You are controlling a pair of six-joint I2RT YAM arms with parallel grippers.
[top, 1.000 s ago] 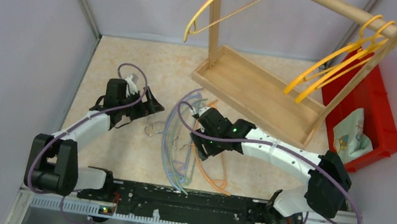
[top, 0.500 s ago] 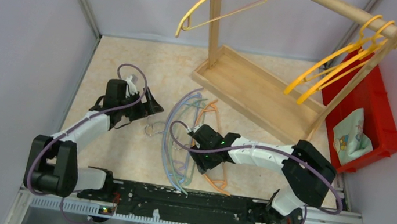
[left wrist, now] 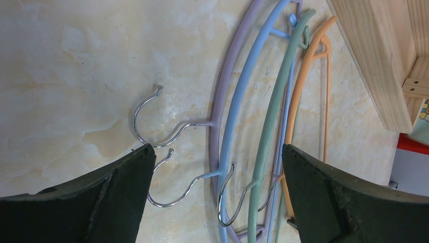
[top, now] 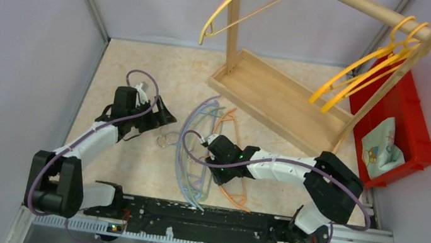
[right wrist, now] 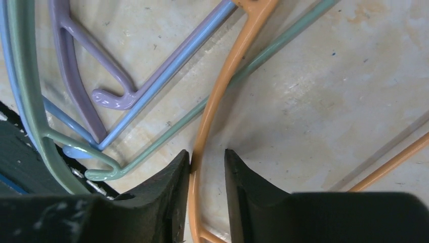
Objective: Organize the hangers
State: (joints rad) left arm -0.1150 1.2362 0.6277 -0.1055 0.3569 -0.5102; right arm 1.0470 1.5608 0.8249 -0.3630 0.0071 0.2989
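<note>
Hangers (left wrist: 238, 116) fanned: thin purple, blue, green, orange arcs, hooks toward nine o'clock; right gripper (right wrist: 206, 154) barely apart astride orange hanger (right wrist: 222, 81), left gripper (left wrist: 217, 147) gaping.

Loose hangers (top: 196, 150) lie at the centre of the table (top: 139, 60). Rack (top: 280, 99) stands at their 1 o'clock, with hung hangers (top: 360, 72) on its rail. Bin (top: 416, 146) sits just beside the rack, at its 3 o'clock.
</note>
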